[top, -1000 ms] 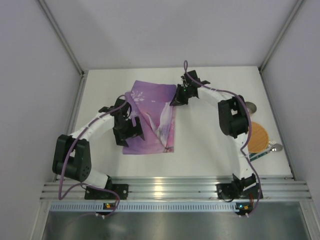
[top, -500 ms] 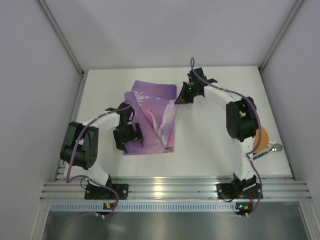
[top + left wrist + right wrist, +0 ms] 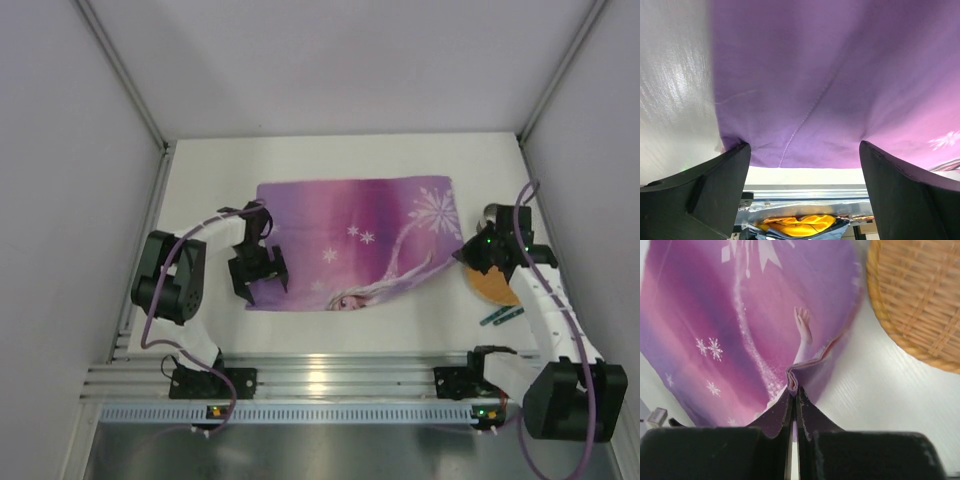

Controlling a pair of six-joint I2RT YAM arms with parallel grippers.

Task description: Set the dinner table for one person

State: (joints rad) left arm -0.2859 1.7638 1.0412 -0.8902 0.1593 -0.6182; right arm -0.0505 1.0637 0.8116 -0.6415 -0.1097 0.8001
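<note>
Left end effector (image 3: 805,160) low and spread wide, right end effector (image 3: 794,399) raised, pinching placemat (image 3: 350,235) edge.

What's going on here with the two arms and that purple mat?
The right gripper is shut on a pinched fold at the right edge of the purple placemat, which lies spread open on the dinner table beside a round woven piece. The left gripper rests open on the placemat's near left corner, holding nothing.

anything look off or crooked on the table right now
Yes: the placemat is not flat. Its near right corner is pinched into a raised fold by the shut right gripper, so that edge runs slanted.
</note>
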